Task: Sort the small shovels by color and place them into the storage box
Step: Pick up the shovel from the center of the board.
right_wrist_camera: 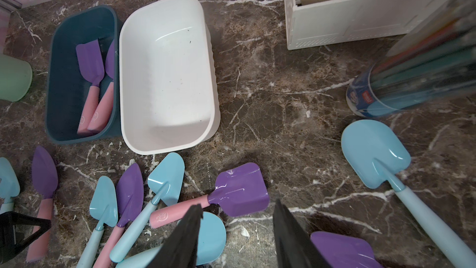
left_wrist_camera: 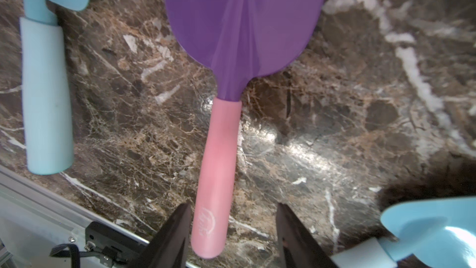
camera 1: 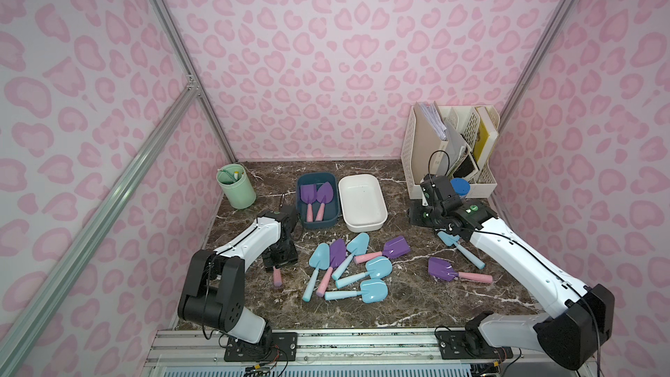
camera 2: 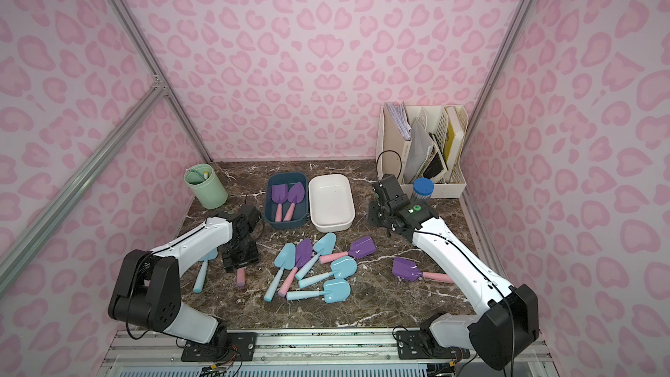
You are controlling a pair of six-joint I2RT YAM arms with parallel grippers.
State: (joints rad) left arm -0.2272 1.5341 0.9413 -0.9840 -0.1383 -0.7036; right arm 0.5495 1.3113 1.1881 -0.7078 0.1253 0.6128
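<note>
Several small shovels lie on the marble table; a mixed pile (camera 1: pixel 348 266) sits mid-table. A purple shovel with a pink handle (left_wrist_camera: pixel 216 163) lies flat, and my left gripper (left_wrist_camera: pixel 233 206) stands open astride its handle end, one finger close beside it, the other apart. In both top views only that handle (camera 1: pixel 277 279) shows below the left gripper (camera 1: pixel 279 259). The dark blue storage box (camera 1: pixel 319 226) holds two purple shovels (camera 1: pixel 313 195); the white box (camera 1: pixel 364 228) is empty. My right gripper (right_wrist_camera: pixel 238 203) is open and empty, raised near another purple shovel (right_wrist_camera: pixel 239 192).
A green cup (camera 1: pixel 237 190) stands back left. A white file organizer (camera 1: pixel 449 154) and a blue-lidded jar (right_wrist_camera: pixel 386 91) stand back right. Light blue shovels lie under the left arm (camera 2: pixel 203 270) and under the right arm (camera 1: pixel 460 248). A purple shovel (camera 1: pixel 440 270) lies right.
</note>
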